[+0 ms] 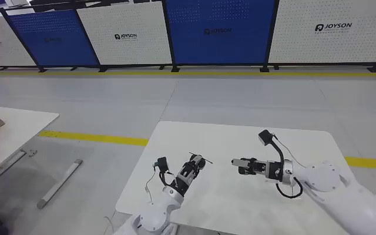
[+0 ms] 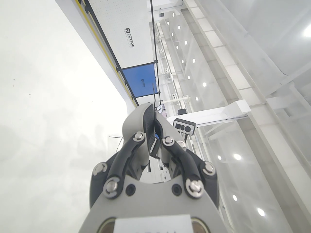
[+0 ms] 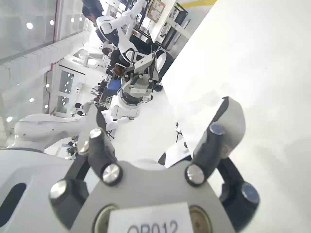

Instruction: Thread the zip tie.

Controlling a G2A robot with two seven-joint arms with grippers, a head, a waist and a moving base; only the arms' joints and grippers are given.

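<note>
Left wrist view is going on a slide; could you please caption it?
Left end effector shut on the black zip tie, whose thin end juts out in front.

Left hand [image 2: 153, 112] clamped; right hand [image 3: 160, 109] spread wide.

The table [image 1: 235, 194] has a white top, smooth and matt. The zip tie [image 2: 153, 93] looks like thin black plastic, a narrow strip pinched between the pads [image 2: 148, 122] of the left gripper [image 2: 153, 112]. Those pads are black, ribbed and rubber-like, set in smooth grey finger shells. The links [image 2: 124, 156] are glossy black plastic and their pins [image 2: 137, 137] are polished metal. The right gripper [image 3: 161, 107], fingers spread apart, has the same matt grey shells and shiny metal pins, with a white paper label [image 3: 148, 217] on its base. The floor [image 1: 117, 100] beyond the table is smooth grey with a slight sheen. The far panels [image 1: 123, 32] are matt and perforated.
</note>
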